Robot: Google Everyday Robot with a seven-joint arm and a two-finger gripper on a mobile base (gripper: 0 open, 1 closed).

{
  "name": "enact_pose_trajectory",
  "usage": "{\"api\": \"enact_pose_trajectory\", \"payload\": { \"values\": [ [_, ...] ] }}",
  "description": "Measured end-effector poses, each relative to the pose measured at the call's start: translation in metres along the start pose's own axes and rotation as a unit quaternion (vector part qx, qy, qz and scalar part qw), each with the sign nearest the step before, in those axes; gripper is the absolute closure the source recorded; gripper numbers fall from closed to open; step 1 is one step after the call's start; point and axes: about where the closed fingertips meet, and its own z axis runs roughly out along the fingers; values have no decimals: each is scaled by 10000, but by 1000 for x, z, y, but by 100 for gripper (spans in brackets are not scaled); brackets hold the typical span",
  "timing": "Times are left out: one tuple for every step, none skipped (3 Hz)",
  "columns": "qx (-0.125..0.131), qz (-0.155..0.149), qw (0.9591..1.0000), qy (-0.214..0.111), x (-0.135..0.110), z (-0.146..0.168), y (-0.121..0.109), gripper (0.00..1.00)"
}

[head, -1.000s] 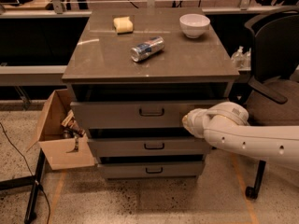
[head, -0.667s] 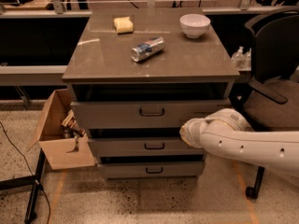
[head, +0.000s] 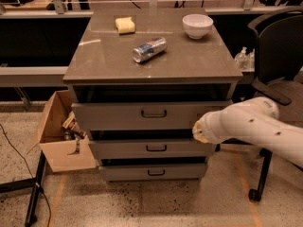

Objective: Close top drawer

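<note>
Currently sitting slightly pulled out under the cabinet top [head: 151, 65], with a dark gap above: top drawer [head: 118, 116]. Hiding behind the white arm [head: 246, 124], whose rounded end is hovering just beside the drawer front's right part: gripper, open or closed impossible to tell. Probably calling for a flat, square push near the loop handle [head: 154, 113], avoiding skewing. Showing blue-and-white printing on the lying can [head: 149, 49]; nothing legible.

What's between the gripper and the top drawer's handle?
Only bare drawer front, in the camera view. The gripper is by the right end of the top drawer, the handle at its centre.
</note>
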Motion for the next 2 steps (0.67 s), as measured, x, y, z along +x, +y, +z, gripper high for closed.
{"api": "enact_pose_trajectory", "payload": {
  "values": [
    [-31, 484, 9980, -404, 35, -44, -3, 100],
    [-37, 1105, 9888, -1003, 60, -100, -35, 100]
  ]
}}
